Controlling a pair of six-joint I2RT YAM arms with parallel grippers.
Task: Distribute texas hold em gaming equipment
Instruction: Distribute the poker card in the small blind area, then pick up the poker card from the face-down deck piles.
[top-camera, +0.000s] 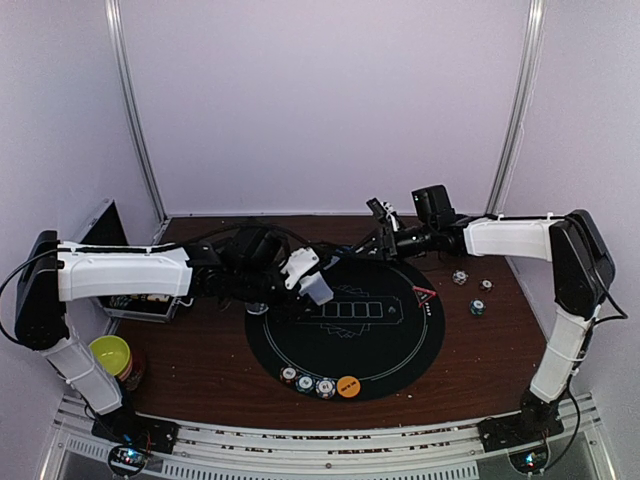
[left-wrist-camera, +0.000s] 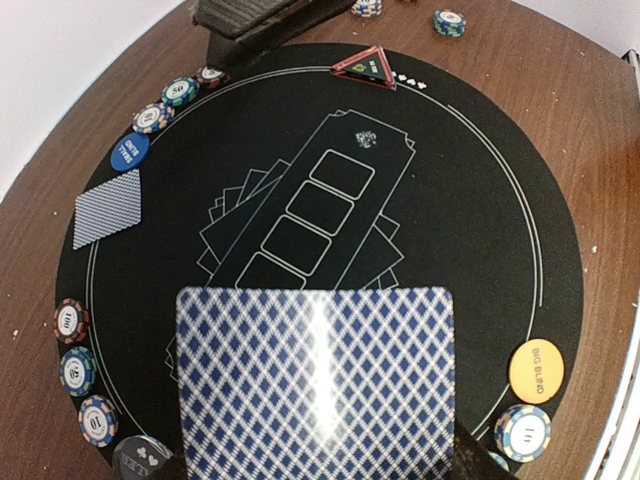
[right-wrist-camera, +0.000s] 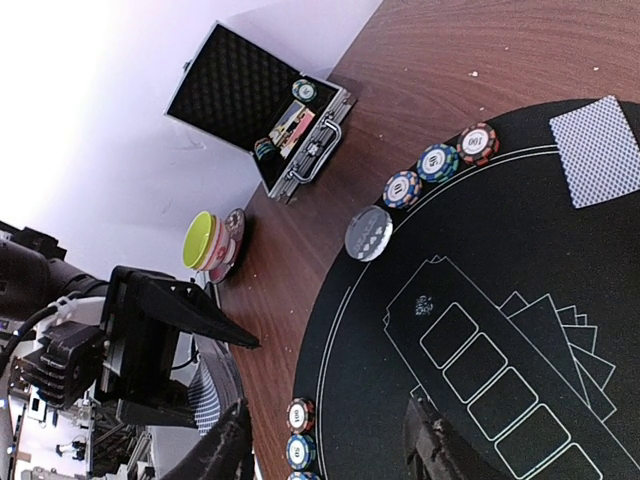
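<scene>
**Blue-latticed card going out over the felt**

The left gripper (top-camera: 308, 278) is carrying a blue-and-white lattice-backed playing card (left-wrist-camera: 315, 385) flat above the left part of the round black mat (left-wrist-camera: 480, 200). Its fingers are hiding under the card in the wrist view, so the wide grip on the card's opposite edges is being judged from how the card is sitting at the arm's tip. The right gripper (right-wrist-camera: 330, 420) is hanging over the mat's far rim with its fingers spread wide and nothing between them.

One dealt card (left-wrist-camera: 107, 207) is lying face down just inside the mat's rim, near the blue small-blind button (left-wrist-camera: 130, 153) and a row of striped chips (left-wrist-camera: 152, 117). More chips are sitting in a second row (left-wrist-camera: 77, 370) along the rim. The orange big-blind button (left-wrist-camera: 536, 370) and the red triangle marker (left-wrist-camera: 365, 66) are resting at other places on the mat. A few loose chips (top-camera: 478, 308) are waiting off the mat on the wooden table (top-camera: 200, 380).

This looks like the dealing step, with cards going out seat by seat. The next move is probably calling for a low, level approach to a bare stretch of felt beside a chip row. The fingers should be opening only once the card is almost touching, so it is not sliding onto the chips.
</scene>
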